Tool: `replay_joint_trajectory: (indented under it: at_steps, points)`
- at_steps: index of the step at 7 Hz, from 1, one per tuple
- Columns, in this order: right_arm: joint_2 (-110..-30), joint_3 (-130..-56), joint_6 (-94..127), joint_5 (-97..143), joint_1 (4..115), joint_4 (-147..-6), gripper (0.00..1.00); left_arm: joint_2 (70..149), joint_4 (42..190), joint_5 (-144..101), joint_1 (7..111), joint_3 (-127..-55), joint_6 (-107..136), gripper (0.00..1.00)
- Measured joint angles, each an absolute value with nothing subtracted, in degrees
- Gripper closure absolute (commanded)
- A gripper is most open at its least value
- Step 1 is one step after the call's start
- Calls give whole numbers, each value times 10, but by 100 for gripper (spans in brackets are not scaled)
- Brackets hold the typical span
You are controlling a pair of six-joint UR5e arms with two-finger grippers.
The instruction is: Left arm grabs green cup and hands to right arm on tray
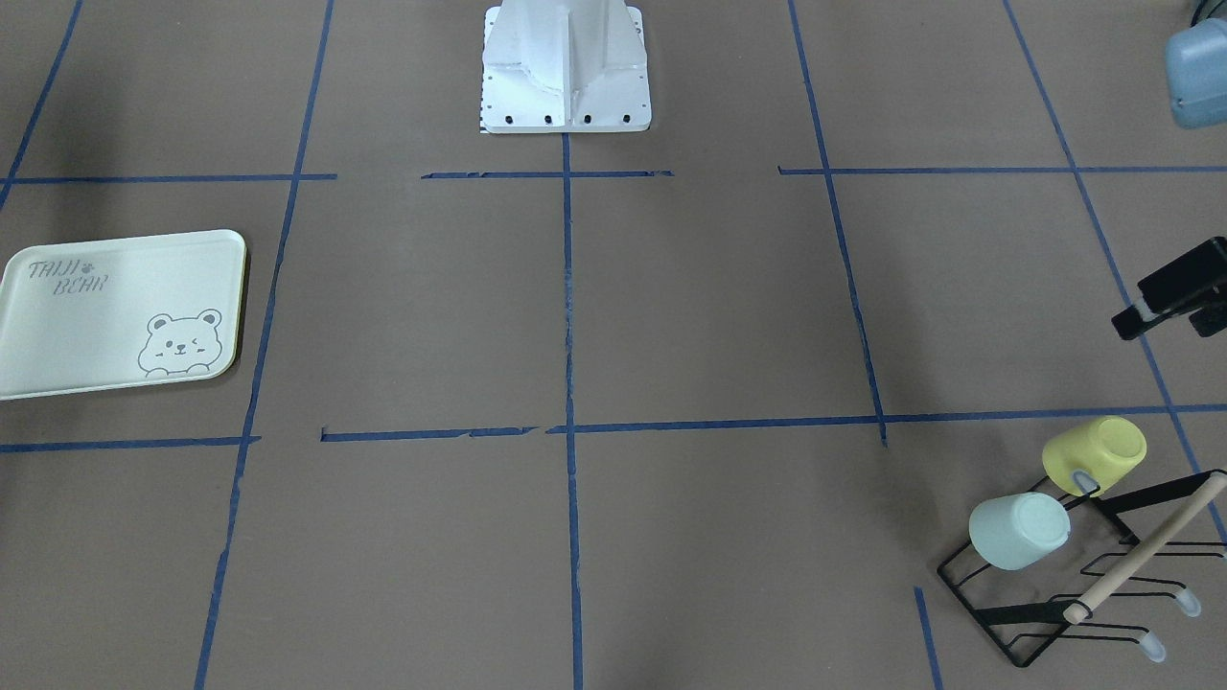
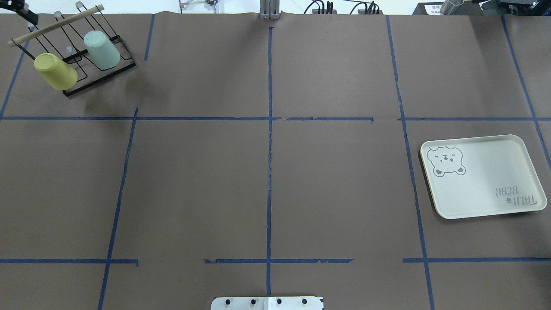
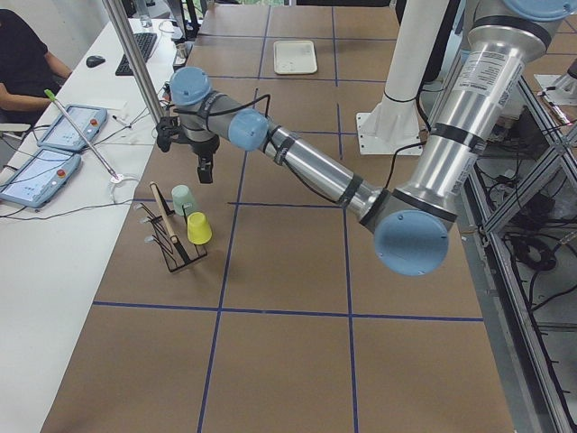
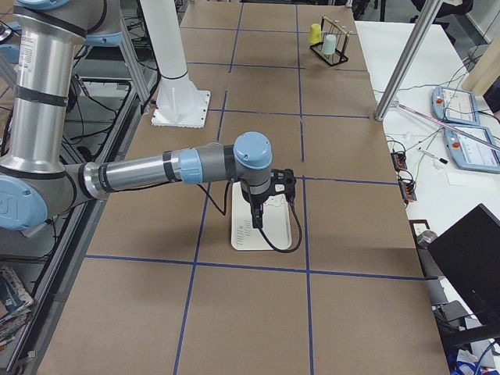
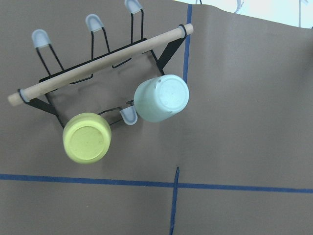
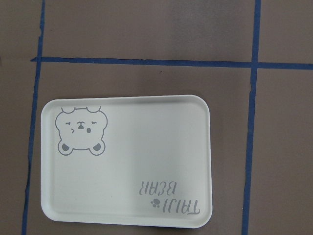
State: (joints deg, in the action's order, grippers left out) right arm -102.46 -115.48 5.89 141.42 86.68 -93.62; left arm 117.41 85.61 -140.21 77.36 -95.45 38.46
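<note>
The green cup (image 5: 161, 98) hangs mouth-down on a prong of the black wire rack (image 5: 98, 73), beside the yellow cup (image 5: 87, 137). It also shows in the overhead view (image 2: 101, 49) and the front view (image 1: 1018, 530). My left gripper (image 3: 206, 173) hovers above the table just beside the rack, apart from the cups. Only a black part of it (image 1: 1171, 289) shows at the front view's right edge, but it is open. My right gripper (image 4: 255, 221) hangs over the tray (image 6: 127, 166) and is open. The tray holds nothing.
The rack has a wooden rod (image 5: 100, 63) across its top and several capped prongs. It stands in the table's far left corner in the overhead view (image 2: 73, 47). The tray (image 2: 482, 176) lies near the right edge. The robot's white base (image 1: 566, 67) stands at the middle of the near edge.
</note>
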Motion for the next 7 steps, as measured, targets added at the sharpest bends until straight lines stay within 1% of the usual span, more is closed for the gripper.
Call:
replay_joint_trajectory:
  at_steps: [1,3,6,7]
  points:
    - [-1024,-1156,62,1419,867,-936,0,1206,860,-1349,746,-925,440,1]
    - [-1023,-1157,63,1422,867,-936,0,1238,890,-1254,691,-871,522,1]
    - [-1023,-1157,62,1423,866,-936,0,1284,983,-1183,665,-745,550,1]
    - [-1023,-1158,62,1423,866,-936,0,1292,1004,-1174,659,-719,551,1]
